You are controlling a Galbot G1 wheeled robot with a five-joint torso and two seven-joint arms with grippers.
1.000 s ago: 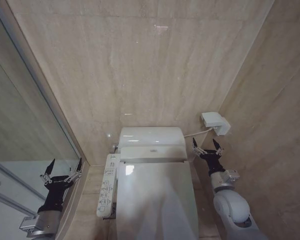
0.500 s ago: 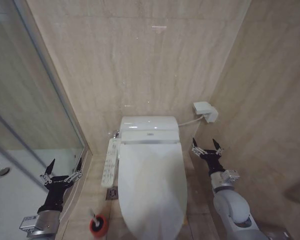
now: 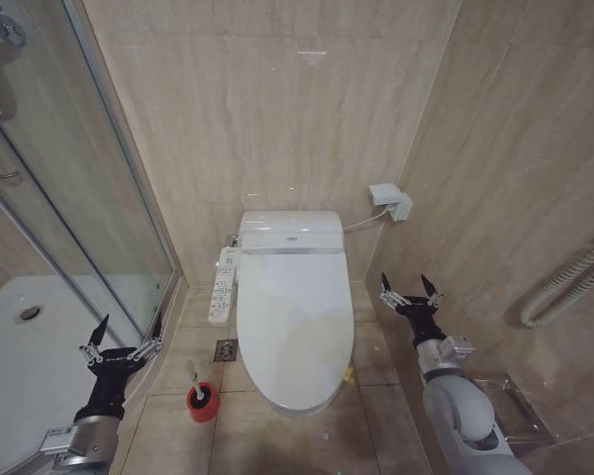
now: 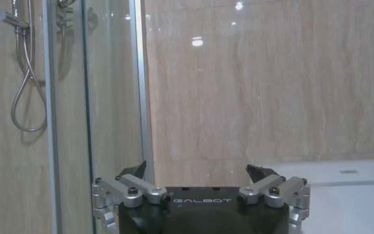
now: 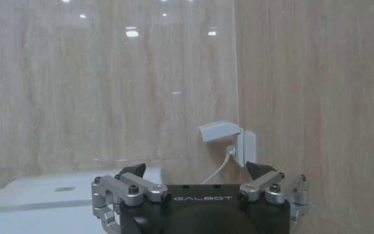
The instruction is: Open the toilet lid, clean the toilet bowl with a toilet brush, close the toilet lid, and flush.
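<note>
my left pincer (image 3: 125, 333) and right pincer (image 3: 410, 290) hang released, fingers spread, either side of the toilet, holding nothing. the toilet lid (image 3: 295, 327) lies shut, hiding the bowl. the toilet brush (image 3: 192, 377) stands upright in its red holder (image 3: 203, 404) on the floor, just left of the toilet. glass door left, wall right: narrow room.
</note>
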